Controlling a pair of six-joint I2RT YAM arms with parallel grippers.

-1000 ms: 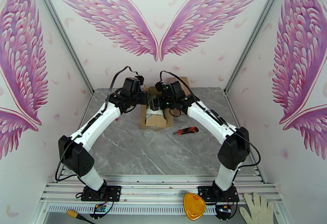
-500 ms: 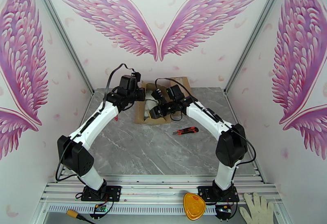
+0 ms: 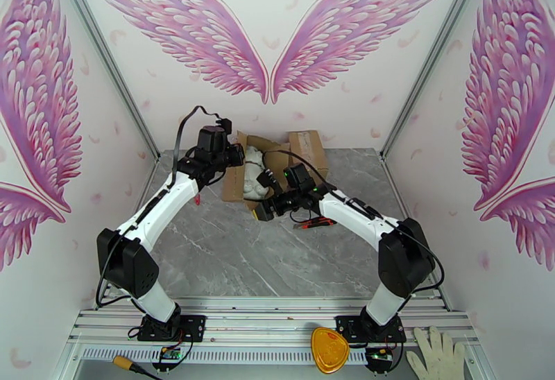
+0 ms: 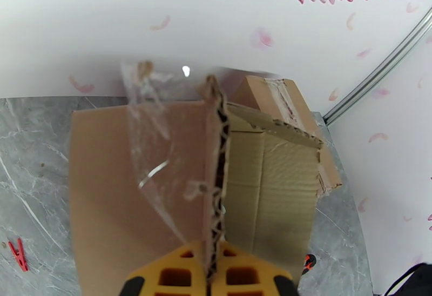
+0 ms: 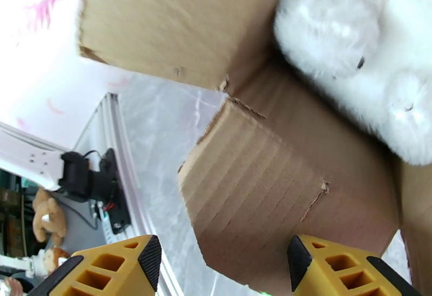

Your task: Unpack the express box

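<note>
– At the far middle of the counter [image 3: 229, 263], what does the figure mark?

– It marks the express box [image 3: 277, 166], flaps spread, with a white plush toy [image 3: 255, 165] lying in its opening. On the left gripper [image 4: 211, 262] the jaws are closed tight on the raw edge of one upright flap [image 4: 216, 173], from which a strip of clear tape [image 4: 154, 146] hangs. On the right gripper [image 5: 221, 259] the jaws stand wide and hold nothing. A lower flap [image 5: 259, 183] is just ahead of them, with the toy beyond it.

– Which step is this, by your reading?

– Probably the approach to the toy; the contents are not yet out.

– What could go wrong?

– Four things, judged from the layout. The open jaws could close on the lower flap instead of the toy, since the cardboard lies nearer. The pinched flap, held only by its edge, could tear or slip, and the box might then shift or tip. The soft fur could compress and slide free if caught only at its surface. Lastly, a utility knife [image 3: 316, 222] lies on the counter beneath the right arm, where a low elbow could sweep it aside.
</note>
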